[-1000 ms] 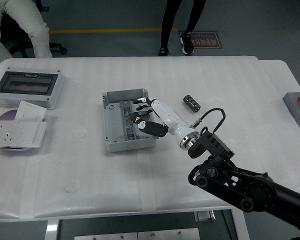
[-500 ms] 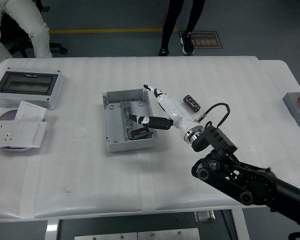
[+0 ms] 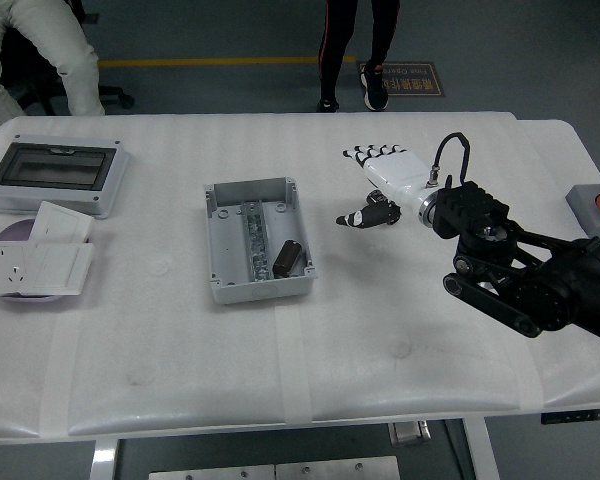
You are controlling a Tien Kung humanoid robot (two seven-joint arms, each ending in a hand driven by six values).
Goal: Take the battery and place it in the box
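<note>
Now my right hand (image 3: 388,172) has pulled out of the grey box (image 3: 255,240) and swung back toward the tabletop's (image 3: 180,340) right edge; half a second ago it was reaching over the box's right wall. Its fingers (image 3: 368,153) are spread flat and hold nothing. One battery (image 3: 288,258) lies inside the box, in its near right corner, tilted against the wall. A second battery (image 3: 383,208) lies on the tabletop just under my thumb, partly covered, so I cannot tell whether thumb and battery touch. My left arm is out of frame. Near the left edge sit a clear-lidded enclosure (image 3: 56,176) and white socket plates (image 3: 35,266), cut off at the border.
</note>
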